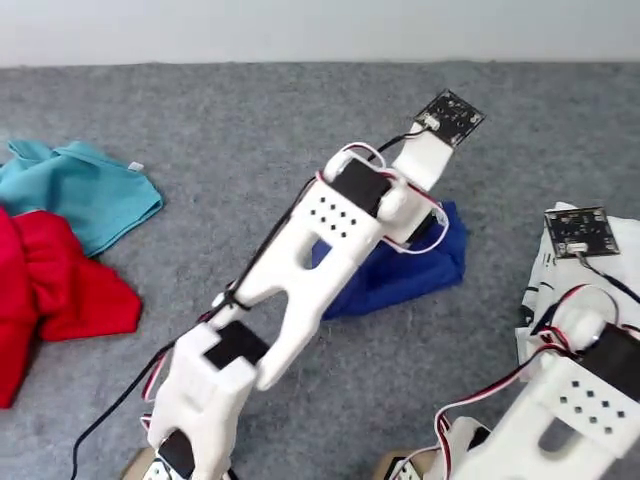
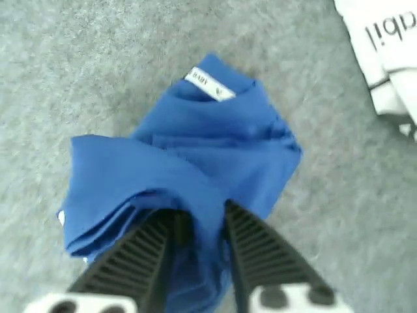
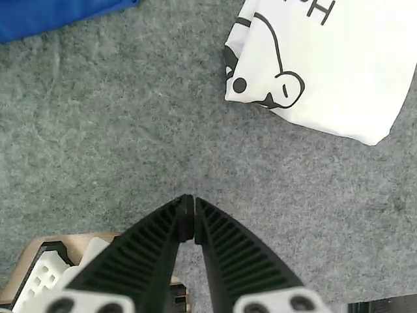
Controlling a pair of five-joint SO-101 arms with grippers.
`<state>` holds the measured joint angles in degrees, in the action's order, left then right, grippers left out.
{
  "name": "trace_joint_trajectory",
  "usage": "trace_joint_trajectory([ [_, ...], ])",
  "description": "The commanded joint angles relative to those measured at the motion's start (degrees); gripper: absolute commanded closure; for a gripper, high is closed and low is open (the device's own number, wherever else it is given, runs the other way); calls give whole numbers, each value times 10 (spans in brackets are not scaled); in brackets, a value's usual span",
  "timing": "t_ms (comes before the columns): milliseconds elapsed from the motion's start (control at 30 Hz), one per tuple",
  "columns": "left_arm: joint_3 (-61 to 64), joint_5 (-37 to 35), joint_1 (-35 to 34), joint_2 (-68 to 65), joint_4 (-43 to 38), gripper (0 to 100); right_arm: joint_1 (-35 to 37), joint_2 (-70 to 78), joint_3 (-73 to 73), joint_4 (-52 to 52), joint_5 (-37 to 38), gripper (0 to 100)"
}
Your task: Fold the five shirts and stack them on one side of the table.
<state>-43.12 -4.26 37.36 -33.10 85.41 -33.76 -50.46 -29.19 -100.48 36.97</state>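
A grey felt-covered table [image 1: 240, 120] seen from above, with two white robot arms reaching in from the near edge. The left arm stretches to the middle of the table, where a crumpled blue shirt [image 1: 400, 272] lies in a loose heap, its neck label facing up. In the left wrist view, the left gripper [image 2: 199, 220] has its black ribbed fingers [image 2: 251, 244] slightly apart around a raised fold of the blue shirt's near edge. The right arm sits low at the table's right side. The right gripper [image 3: 187, 210] has its fingers pressed together with nothing between them, above bare felt. Just beyond it lies a folded white shirt [image 3: 339, 72] with black printing, near the table's right edge and apart from the blue shirt. At the far left, a teal shirt [image 1: 80, 190] lies spread out, with a rumpled red shirt [image 1: 50, 290] overlapping its near edge.
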Motion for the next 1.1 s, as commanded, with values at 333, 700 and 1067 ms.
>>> trace_joint_trajectory([
  [333,-264,-20,10,-152,23,785,-3,-12,1,-14,4,980],
  [700,-309,11,-100,-144,153,840,-3,-12,1,-14,4,980],
  [1067,-84,55,-47,-99,143,870,-6,-12,1,-15,4,980],
])
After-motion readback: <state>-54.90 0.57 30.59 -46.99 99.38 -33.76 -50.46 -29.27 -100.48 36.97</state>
